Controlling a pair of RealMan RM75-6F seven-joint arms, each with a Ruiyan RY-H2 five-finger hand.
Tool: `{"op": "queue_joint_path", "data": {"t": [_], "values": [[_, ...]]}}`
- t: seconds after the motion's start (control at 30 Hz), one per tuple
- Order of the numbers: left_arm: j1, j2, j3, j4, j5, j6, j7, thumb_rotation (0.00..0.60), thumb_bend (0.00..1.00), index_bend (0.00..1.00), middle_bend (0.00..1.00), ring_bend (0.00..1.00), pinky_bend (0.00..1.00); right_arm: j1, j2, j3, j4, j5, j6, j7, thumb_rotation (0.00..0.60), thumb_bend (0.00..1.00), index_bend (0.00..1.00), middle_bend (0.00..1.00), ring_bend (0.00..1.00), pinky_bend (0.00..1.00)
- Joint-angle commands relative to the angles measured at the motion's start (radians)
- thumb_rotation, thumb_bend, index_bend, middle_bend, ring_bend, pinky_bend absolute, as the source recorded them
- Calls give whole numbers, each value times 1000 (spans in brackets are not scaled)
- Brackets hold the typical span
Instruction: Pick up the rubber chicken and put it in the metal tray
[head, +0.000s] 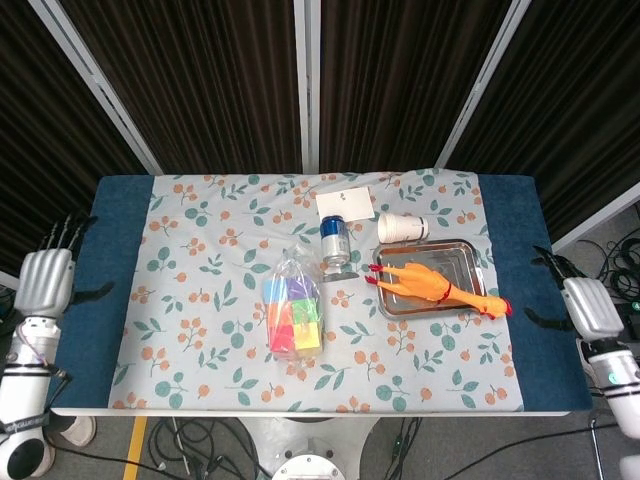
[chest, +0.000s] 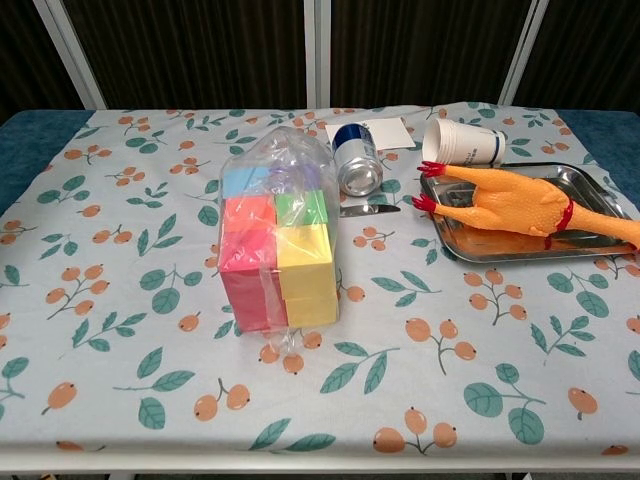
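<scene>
An orange rubber chicken (chest: 515, 201) with red feet, a silver metal tray (chest: 590, 182), and a floral-patterned tablecloth (chest: 130, 300).

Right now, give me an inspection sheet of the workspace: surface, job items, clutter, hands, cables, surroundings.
Surface: table, blue top under a floral cloth.
Job items: chicken lies in the tray, its head end over the right rim.
Clutter: bag of blocks, can on its side, paper cup on its side, white card, a small blade-like item by the can.
Hands: left hand and right hand open, off the table's ends.
Cables: on the floor, right and front.
Surroundings: dark curtains.
</scene>
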Motion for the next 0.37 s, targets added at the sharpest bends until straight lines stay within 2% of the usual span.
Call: {"op": "queue_joint_path", "data": {"t": [0.03, 0.2, 0.37], "values": [[89, -45, 61, 31, 56, 112, 82, 600, 154, 183, 134, 70, 181, -141, 126, -13, -194, 41, 129, -134, 600, 124, 0, 142, 54, 285], [177, -86, 116, 23, 129, 223, 116, 600, 154, 183, 134, 70, 174, -214, 126, -30, -250, -1, 222, -171, 600, 131, 0, 144, 50, 281], [247, -106, 170, -9, 182, 277, 148, 600, 154, 183, 134, 70, 172, -254, 110, -34, -258, -32, 264, -194, 600, 138, 0, 157, 50, 280]]}}
